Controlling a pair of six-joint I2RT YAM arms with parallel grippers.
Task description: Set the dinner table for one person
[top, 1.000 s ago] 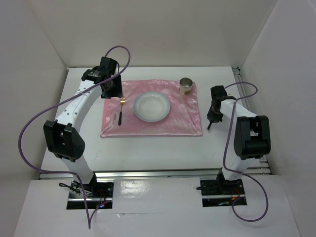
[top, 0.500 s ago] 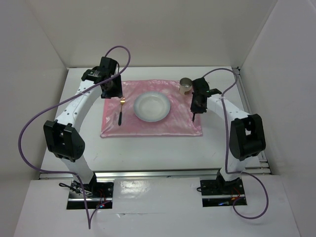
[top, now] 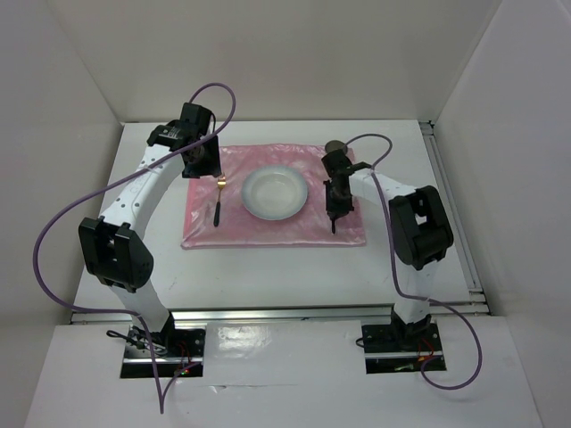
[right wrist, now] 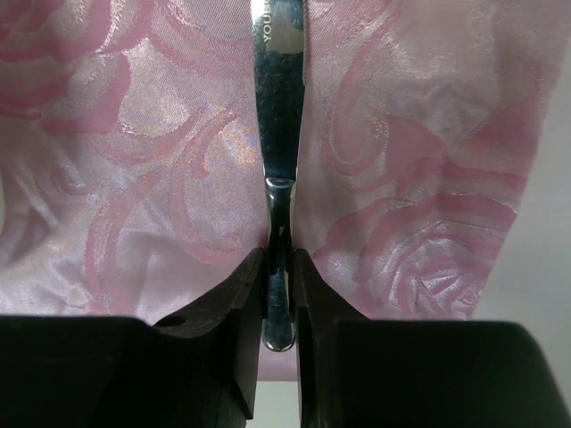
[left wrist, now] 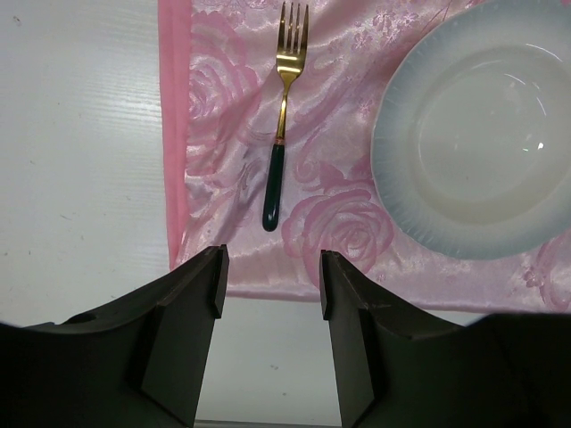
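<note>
**Right Wrist View: Utensil Clamped Over Mat**

The right gripper [right wrist: 278, 267] is closed on a slim metal utensil [right wrist: 278, 134]. Both dark fingers [right wrist: 243, 299] press against the narrow part of its shaft, one on each side. The rounded end of the shaft sits between the fingers, toward the camera. Beyond the fingertips the utensil widens into a flat, polished strip that runs straight up to the top edge of the view, with stamped lettering reading "YOUB" near that edge. A shiny pink mat [right wrist: 134, 134] with a woven rose pattern lies beneath. A bare strip of the white dinner table [right wrist: 555, 223] shows along the right edge.
</note>
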